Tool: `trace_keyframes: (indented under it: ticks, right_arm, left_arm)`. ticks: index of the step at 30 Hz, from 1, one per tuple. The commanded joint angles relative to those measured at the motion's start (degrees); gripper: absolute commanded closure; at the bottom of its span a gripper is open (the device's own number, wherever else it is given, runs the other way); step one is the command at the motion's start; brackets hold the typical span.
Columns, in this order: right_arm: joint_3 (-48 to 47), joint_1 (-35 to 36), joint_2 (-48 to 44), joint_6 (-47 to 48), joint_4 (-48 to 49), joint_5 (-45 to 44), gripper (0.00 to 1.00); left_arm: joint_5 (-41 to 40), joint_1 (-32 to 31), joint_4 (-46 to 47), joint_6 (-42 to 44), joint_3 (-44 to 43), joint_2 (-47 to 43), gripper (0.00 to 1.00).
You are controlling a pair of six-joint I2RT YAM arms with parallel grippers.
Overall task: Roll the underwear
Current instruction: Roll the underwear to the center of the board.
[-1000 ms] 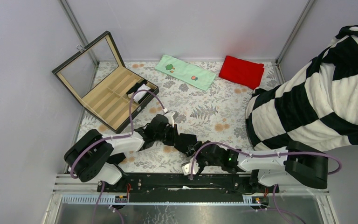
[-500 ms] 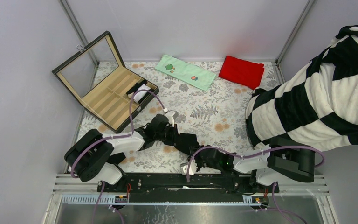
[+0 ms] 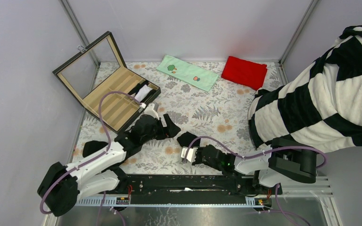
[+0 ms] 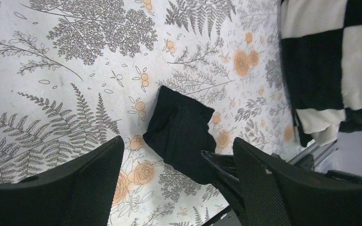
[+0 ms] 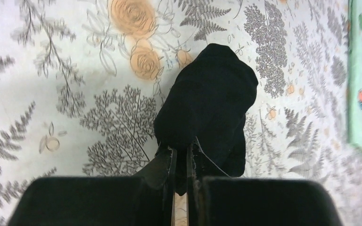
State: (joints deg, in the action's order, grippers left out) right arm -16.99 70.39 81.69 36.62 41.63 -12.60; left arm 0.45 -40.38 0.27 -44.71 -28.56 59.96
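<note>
One piece of black underwear (image 3: 187, 138) is seen lying on the floral table (image 3: 207, 113), near the front edge and roughly midway between the two arms.

At the far left, an open box (image 3: 108, 99) with tan compartments is set on the table with its glazed lid raised. A small black item and a white one are held in its compartments at the right end, though what they are cannot be told.

Just right of the box, the left gripper (image 4: 177, 143) is held raised over the table with its jaws spread wide and nothing grasped. In the left wrist view the underwear is framed between the two fingers, just ahead of them and untouched by them.

Further right, the right gripper (image 5: 180, 153) is seen with its fingers drawn together. The near edge of the underwear is pinched between them, and the rest of the garment is bunched on the table beyond the fingertips.

At the back of the table a pale green towel (image 3: 187, 73) is laid flat, with a folded red cloth (image 3: 244, 72) beside it. The right side is covered by a black-and-white checkered blanket (image 3: 320, 99).
</note>
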Motion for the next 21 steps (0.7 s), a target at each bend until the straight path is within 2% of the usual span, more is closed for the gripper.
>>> trace_keyframes:
  ticks: [1,4,7,10,16,21]
  right_arm:
    - [0.8,0.7,1.3,-19.8,7.6,-3.4,1.00]
    - [2.0,0.7,1.8,-24.9,10.9,-5.6,1.00]
    - [1.1,0.9,2.7,-27.9,10.3,-6.5,1.00]
    - [-1.3,1.2,4.2,-29.2,7.7,-8.1,1.00]
    - [-2.7,1.7,6.2,-30.9,9.5,-10.3,0.99]
    - [-3.1,2.1,7.2,-32.7,11.6,-11.0,0.99]
  left_arm:
    - [-3.5,0.3,-4.1,-4.5,2.5,-3.0,0.09]
    - [1.7,0.3,-0.6,-6.3,5.3,-2.1,0.06]
    - [4.4,-0.1,4.9,-9.3,7.4,-0.1,0.05]
    - [4.0,-0.5,8.5,-13.4,8.3,1.3,0.03]
    - [0.1,-0.7,10.2,-21.9,8.1,3.4,0.02]
    - [0.6,-0.9,14.1,-24.5,9.3,5.4,0.05]
